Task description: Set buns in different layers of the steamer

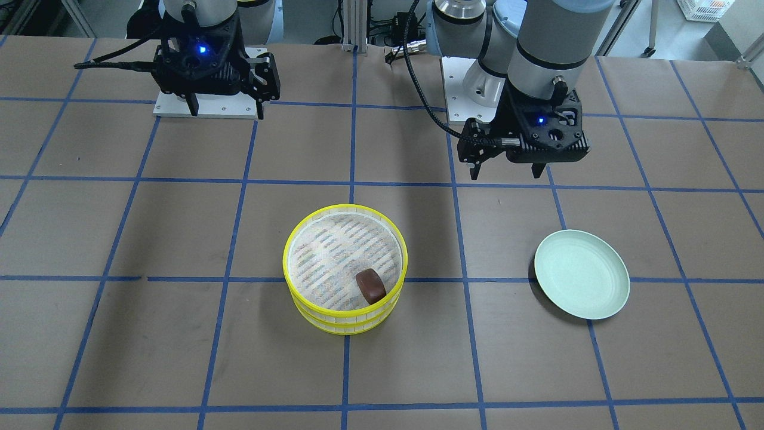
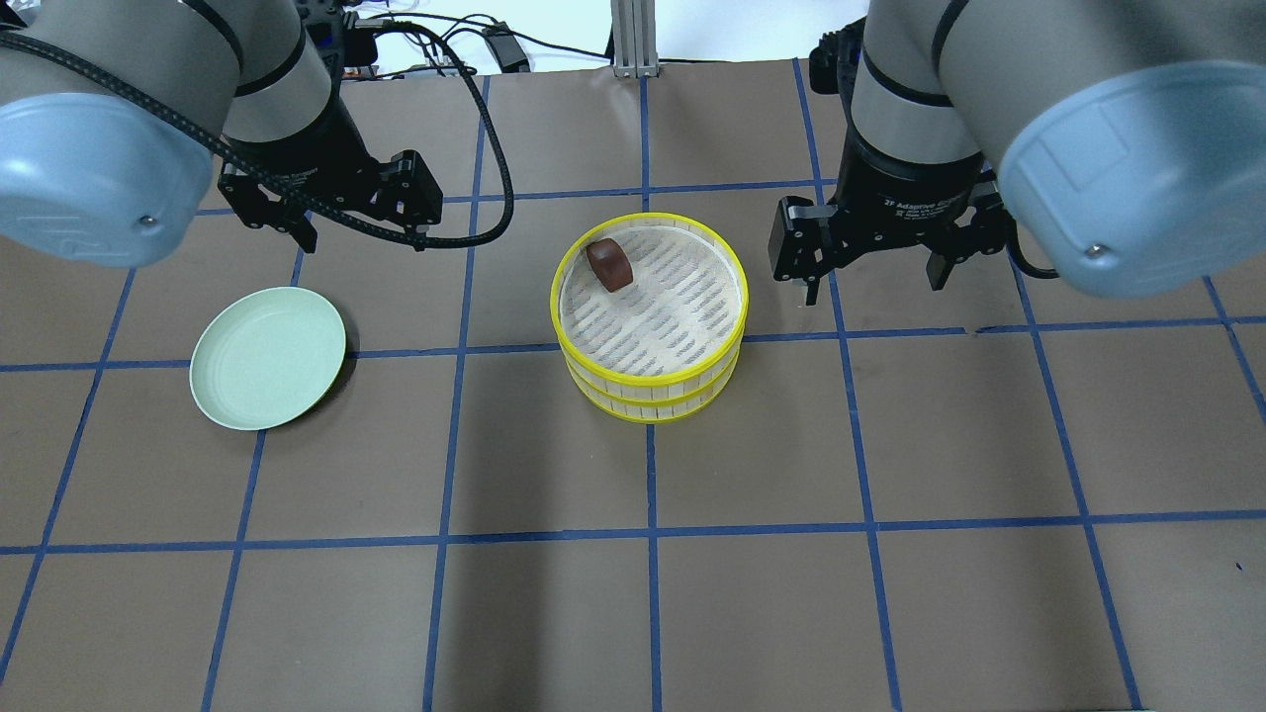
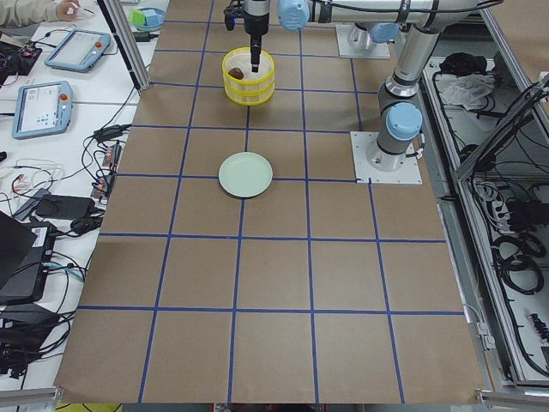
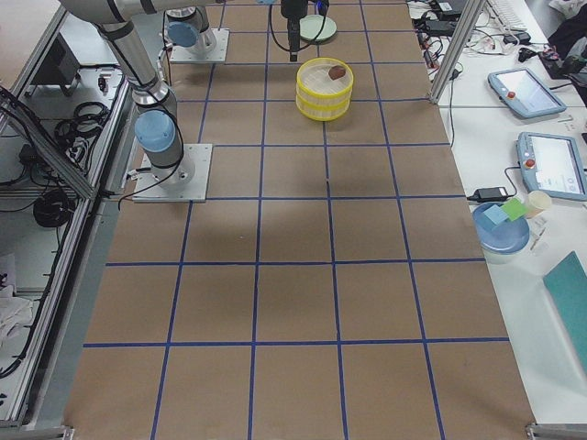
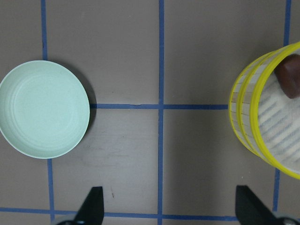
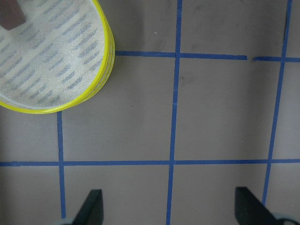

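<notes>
brown bun (image 2: 608, 265): in top layer (image 2: 673, 307), 10 o'clock near rim (overhead) | white bun: not in view | left gripper (image 2: 361, 232), right gripper (image 2: 872, 277): released, empty | handling: likely light, soft; pinch flat sides gently

The upper layer (image 2: 673, 307) covers the lower layer (image 2: 648, 407) (its inside seems wholly hidden).

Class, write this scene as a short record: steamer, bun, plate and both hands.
steamer: two trays stacked, mid-table
brown bun: in the top tray, near its rim
plate: on the table, left arm's side, apart from the steamer
left hand: open, holding nothing
right hand: open, holding nothing
</notes>
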{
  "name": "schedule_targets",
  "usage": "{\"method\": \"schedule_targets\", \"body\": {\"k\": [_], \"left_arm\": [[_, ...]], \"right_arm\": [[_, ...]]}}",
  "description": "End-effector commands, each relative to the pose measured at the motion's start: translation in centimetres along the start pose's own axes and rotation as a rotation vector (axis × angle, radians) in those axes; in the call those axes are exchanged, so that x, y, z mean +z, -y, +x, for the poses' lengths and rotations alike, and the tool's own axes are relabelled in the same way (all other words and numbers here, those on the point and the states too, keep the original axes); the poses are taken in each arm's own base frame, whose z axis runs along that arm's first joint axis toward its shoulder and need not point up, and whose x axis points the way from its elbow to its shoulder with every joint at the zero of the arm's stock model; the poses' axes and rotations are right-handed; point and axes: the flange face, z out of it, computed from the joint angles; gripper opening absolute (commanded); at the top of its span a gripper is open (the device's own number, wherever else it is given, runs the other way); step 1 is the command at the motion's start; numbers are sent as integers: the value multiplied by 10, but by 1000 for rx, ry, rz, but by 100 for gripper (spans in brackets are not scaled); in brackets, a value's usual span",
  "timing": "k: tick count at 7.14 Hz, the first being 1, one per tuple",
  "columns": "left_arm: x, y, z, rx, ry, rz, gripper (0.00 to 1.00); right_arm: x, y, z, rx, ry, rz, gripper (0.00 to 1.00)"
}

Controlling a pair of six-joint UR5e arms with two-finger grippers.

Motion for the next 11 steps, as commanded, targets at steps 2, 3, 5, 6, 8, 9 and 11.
{"method": "schedule_targets", "body": {"k": [2, 3, 5, 6, 8, 9, 11], "left_arm": [[-16, -19, 4, 52, -50, -4, 100], [-18, -22, 7, 53, -67, -7, 100], [-19, -24, 4, 47, -62, -11, 100], [-20, -25, 3, 44, -62, -13, 100], [-20, -25, 3, 46, -62, -14, 100], [-19, -25, 3, 46, -62, -16, 100], [-18, -25, 3, 44, -62, -16, 100]], "right_arm": [[-4, -1, 1, 6, 11, 13, 100], [-6, 0, 1, 6, 16, 17, 100], [-10, 3, 1, 7, 22, 52, 100], [-12, 3, 1, 8, 25, 62, 100], [-13, 3, 1, 10, 25, 64, 100], [-12, 3, 1, 8, 24, 63, 100], [-12, 3, 1, 8, 23, 61, 100]]}}
